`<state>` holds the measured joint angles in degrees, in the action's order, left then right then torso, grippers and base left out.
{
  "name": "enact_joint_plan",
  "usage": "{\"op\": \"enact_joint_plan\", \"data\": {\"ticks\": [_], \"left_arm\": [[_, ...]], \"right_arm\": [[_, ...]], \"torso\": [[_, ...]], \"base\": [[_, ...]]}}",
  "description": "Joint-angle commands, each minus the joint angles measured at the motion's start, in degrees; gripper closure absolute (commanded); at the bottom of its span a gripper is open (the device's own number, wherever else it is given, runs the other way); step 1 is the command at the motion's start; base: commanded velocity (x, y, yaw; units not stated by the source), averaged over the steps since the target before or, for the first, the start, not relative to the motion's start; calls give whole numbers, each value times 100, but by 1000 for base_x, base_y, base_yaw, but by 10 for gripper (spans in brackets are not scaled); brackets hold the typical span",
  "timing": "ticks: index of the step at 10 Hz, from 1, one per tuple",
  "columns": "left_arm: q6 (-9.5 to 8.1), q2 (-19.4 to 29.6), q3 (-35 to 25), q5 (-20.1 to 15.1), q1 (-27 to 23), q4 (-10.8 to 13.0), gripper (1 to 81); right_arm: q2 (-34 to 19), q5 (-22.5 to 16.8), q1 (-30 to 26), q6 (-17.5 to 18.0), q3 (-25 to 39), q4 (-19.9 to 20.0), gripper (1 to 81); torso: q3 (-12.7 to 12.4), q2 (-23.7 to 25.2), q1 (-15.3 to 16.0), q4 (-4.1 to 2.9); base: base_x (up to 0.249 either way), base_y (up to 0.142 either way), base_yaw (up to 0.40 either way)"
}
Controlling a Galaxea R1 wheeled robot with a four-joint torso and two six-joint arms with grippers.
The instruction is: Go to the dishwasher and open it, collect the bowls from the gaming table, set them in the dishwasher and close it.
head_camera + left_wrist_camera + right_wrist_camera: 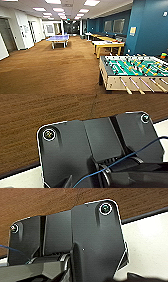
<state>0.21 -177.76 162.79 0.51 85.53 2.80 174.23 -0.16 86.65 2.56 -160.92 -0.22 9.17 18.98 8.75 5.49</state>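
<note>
The head view looks down a long room with brown carpet point(50, 70). The gaming table point(108, 44), white-topped with a yellow rim, stands at the right along the blue wall point(150, 27), beyond the foosball table point(132, 71) in the near right corner. A blue ping-pong table point(58, 38) sits farther back, left of centre. Whether either claw is apart or together cannot be told from the wrist views.
</note>
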Motion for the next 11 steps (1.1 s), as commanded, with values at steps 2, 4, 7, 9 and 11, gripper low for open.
{"op": "enact_joint_plan", "data": {"ticks": [2, 4, 7, 9, 11], "left_arm": [[32, 12, 25, -289, -304, 10, 10], [32, 12, 8, -289, -304, 10, 10], [32, 4, 7, -289, -304, 10, 10], [32, 4, 7, -297, -304, 10, 10], [32, 4, 7, -289, -304, 1, 10]], "right_arm": [[-17, -318, -301, -19, -9, -22, 10], [-17, -309, -293, -10, -9, -22, 10], [-17, -266, -293, -10, -9, -13, 10], [-8, -265, -293, -10, 9, -13, 10], [-8, -265, -293, -10, 35, -13, 10]], "torso": [[0, 0, -4, 0], [0, 0, -4, 0], [0, 0, -4, 0], [0, 0, -4, 0], [0, 0, -4, 0]], "base": [[127, 0, 0], [135, 0, 0], [149, 0, 0], [161, 0, 0], [162, 0, 0]]}}
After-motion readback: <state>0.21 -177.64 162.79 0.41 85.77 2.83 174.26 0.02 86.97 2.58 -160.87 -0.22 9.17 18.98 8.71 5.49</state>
